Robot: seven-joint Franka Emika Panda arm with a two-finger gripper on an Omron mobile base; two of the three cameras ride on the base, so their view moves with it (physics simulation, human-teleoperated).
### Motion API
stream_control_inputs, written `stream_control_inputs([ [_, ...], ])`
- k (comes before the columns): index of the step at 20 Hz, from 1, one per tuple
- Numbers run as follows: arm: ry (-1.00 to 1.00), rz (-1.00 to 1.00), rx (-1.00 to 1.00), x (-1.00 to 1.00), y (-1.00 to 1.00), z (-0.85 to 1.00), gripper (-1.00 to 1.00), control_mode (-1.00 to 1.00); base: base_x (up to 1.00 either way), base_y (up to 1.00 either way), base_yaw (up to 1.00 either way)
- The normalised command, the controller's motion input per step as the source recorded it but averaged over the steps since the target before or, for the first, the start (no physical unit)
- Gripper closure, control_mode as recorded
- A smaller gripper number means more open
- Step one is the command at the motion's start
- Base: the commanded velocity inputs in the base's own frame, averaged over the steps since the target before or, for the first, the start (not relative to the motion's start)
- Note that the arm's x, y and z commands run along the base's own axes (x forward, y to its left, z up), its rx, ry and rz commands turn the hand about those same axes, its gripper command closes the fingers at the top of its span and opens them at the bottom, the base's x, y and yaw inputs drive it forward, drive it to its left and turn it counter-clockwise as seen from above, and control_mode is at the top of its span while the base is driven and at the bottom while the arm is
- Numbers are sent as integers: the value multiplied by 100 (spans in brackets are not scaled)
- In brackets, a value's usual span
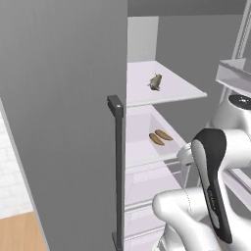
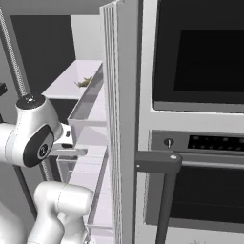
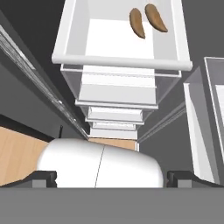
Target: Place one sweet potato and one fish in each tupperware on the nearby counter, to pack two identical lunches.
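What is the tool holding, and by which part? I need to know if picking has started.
Nothing. The tool is open and empty; both sweet potatoes lie untouched in the fridge drawer.

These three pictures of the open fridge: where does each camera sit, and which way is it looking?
Left base view: behind the arm on its left, facing into the open fridge past the grey door with a dark bar handle; the white arm rises at lower right.
Right base view: behind on the right, facing the fridge door's edge and a black wall oven; the arm is at lower left.
Hand view: on the hand, looking along it at a white drawer.
Shared: two brown sweet potatoes, and a small greenish-brown fish on the shelf.
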Motion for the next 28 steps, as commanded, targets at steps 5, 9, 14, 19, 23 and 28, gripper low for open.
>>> stream_control_inputs([
  [5,0,-3,-1,77,0,-12,-100,-100,15,0,0],
  [9,0,-5,0,100,0,-24,-100,-100,0,0,0],
  [14,0,-6,0,95,0,-40,-100,-100,0,0,0],
  [19,-3,-8,0,89,0,-45,-100,-100,0,0,0],
  [23,-6,-8,0,83,0,-58,-100,-100,0,0,0],
  [28,-2,-6,0,27,-1,-45,-100,-100,0,0,0],
])
